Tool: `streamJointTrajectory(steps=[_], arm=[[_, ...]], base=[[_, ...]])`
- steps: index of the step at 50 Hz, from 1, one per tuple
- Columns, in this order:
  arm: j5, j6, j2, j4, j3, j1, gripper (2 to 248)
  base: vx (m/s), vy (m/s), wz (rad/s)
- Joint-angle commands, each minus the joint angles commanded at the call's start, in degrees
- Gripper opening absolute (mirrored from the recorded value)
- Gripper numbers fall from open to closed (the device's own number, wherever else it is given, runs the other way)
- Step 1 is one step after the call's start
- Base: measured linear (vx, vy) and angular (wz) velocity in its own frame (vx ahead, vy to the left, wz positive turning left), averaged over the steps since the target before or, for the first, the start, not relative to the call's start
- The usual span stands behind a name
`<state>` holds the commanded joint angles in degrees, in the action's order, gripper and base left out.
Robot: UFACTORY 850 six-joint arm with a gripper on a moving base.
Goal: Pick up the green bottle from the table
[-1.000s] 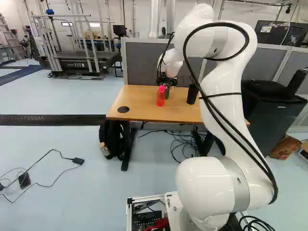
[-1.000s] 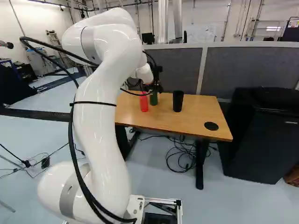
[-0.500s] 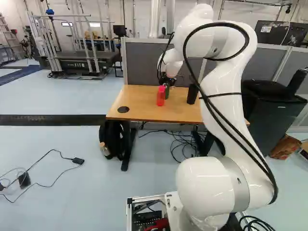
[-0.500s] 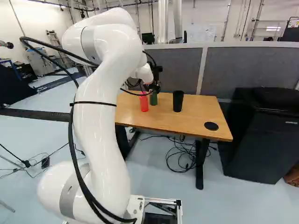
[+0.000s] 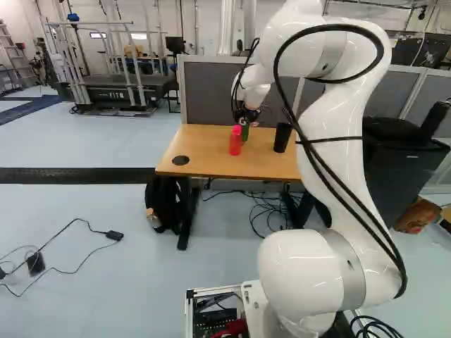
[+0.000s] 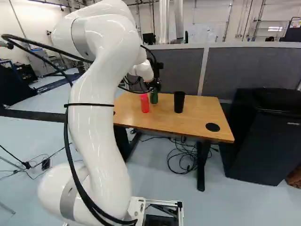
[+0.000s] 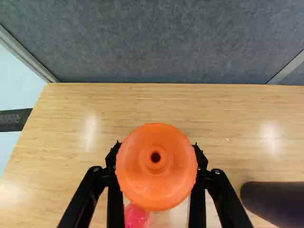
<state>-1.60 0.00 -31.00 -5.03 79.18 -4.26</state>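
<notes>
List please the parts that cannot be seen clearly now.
- Green bottle: part of one side, behind the red bottle, left base view.
- Gripper: pads, behind the orange round piece, wrist view.
- Black cup: one end, cut off by the wrist view's edge.

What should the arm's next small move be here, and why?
Probably a short rise straight up: the gripper looks shut on the orange top of the green bottle, its fingers touching it on both sides. The red bottle stands close by, so moving sideways first could knock it.
</notes>
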Motion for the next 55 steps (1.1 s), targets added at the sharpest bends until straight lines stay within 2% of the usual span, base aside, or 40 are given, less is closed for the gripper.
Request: streamJointTrajectory(steps=[20, 55], arm=[[0.66, 0.0, 4.28, 0.0, -2.77, -0.11, 121], [0.66, 0.0, 8.59, 0.0, -3.43, -1.07, 121]], base=[[0.0, 0.0, 0.0], [0.0, 0.0, 0.0]])
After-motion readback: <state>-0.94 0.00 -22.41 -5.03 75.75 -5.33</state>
